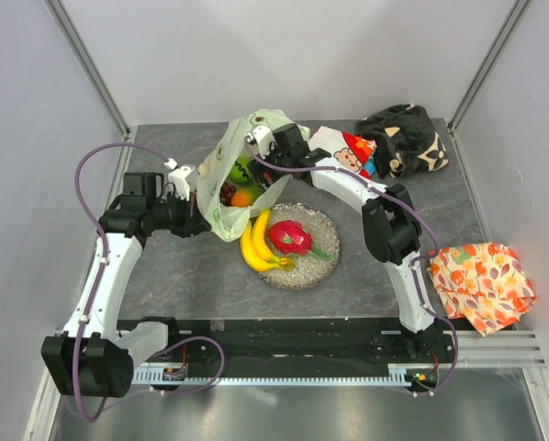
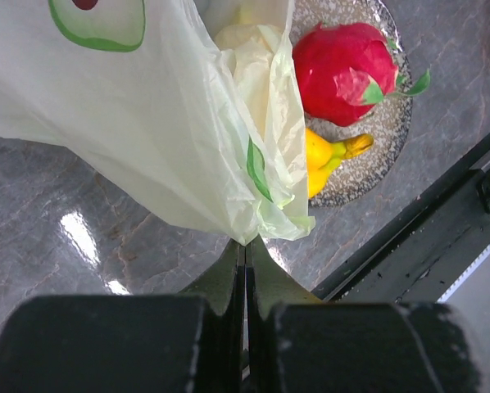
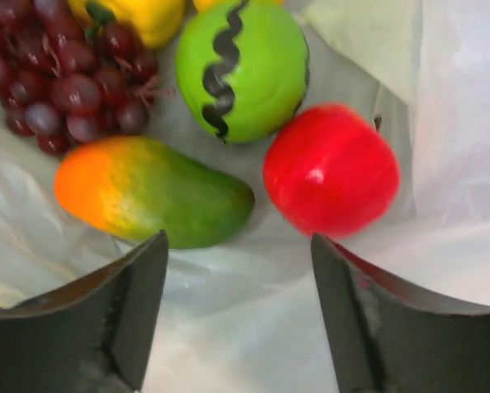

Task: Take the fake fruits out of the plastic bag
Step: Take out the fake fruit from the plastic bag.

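The pale green plastic bag (image 1: 221, 188) lies open at the table's middle back. My left gripper (image 2: 245, 246) is shut on the bag's edge (image 2: 188, 139) and holds it up. My right gripper (image 3: 238, 246) is open inside the bag, just short of the red apple (image 3: 331, 168) and the mango (image 3: 151, 192). A green fruit (image 3: 245, 70), purple grapes (image 3: 56, 90) and a yellow fruit (image 3: 138, 16) lie behind them. The yellow bananas (image 1: 256, 243) and the pink dragon fruit (image 1: 289, 237) lie in the round dish (image 1: 322, 262).
A cartoon-printed cloth (image 1: 348, 152) and a black cloth (image 1: 405, 138) lie at the back right. An orange leaf-patterned cloth (image 1: 481, 280) lies at the right edge. A black rail (image 2: 442, 229) runs along the near edge.
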Tool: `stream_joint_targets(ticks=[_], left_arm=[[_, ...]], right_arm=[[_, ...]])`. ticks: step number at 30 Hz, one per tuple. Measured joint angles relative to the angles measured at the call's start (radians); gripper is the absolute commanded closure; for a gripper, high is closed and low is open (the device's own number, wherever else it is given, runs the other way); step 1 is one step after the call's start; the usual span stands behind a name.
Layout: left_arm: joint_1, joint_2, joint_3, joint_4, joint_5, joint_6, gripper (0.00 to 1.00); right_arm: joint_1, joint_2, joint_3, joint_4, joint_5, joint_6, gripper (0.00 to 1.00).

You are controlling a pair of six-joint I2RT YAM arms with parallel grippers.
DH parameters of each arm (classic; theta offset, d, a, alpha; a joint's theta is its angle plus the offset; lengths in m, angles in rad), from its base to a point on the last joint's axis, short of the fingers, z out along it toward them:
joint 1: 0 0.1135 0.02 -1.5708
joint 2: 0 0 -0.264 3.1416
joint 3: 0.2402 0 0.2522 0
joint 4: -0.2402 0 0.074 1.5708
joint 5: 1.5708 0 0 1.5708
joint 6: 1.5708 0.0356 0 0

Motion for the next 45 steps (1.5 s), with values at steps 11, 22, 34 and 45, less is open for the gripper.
stream_joint_targets(ticks=[11, 22, 34, 45], left_arm=[[0.000, 0.091, 0.000, -0.001, 0.003, 0.013, 0.98], [0.000, 0.103, 0.001, -0.001, 0.011, 0.013, 0.98], [0.000, 0.132, 0.013, 0.000, 0.016, 0.013, 0.98], [0.000, 0.166, 0.056, 0.015, 0.018, 0.012, 0.98]], right_arm=[[0.003, 0.143, 0.292, 0.073, 0.011, 0.098, 0.03], [0.003, 0.280, 0.357, 0.066, 0.028, 0.163, 0.05], [-0.004, 0.278, 0.319, 0.027, 0.225, 0.017, 0.04], [-0.007, 0.278, 0.319, -0.015, 0.338, -0.078, 0.55]])
